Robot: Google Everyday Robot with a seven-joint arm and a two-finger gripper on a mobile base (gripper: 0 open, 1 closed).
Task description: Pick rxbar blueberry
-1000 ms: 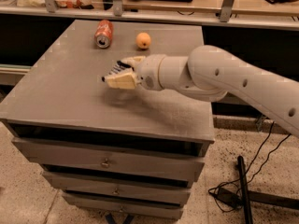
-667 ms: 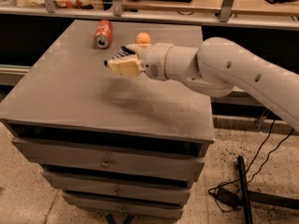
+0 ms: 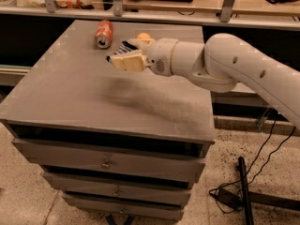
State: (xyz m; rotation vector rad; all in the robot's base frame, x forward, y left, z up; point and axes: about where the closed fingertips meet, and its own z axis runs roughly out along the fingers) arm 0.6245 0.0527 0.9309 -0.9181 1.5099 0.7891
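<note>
The gripper (image 3: 120,56) has risen higher above the surface (image 3: 70,104), fingers (image 3: 127,62) apparently clamping the rxbar blueberry (image 3: 124,47); the pick seems secured.

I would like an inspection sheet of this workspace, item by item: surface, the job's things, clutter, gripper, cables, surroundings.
Surface: grey cabinet top, with drawers below it.
Job's things: rxbar blueberry, dark wrapper with white print, held in the gripper above the top.
Clutter: red soda can lying on its side at the back; orange fruit partly hidden behind the gripper.
Gripper: over the back middle of the top, shut on the bar.
Cables: black cables on the floor at the right.
Surroundings: wooden shelf behind; speckled floor.
</note>
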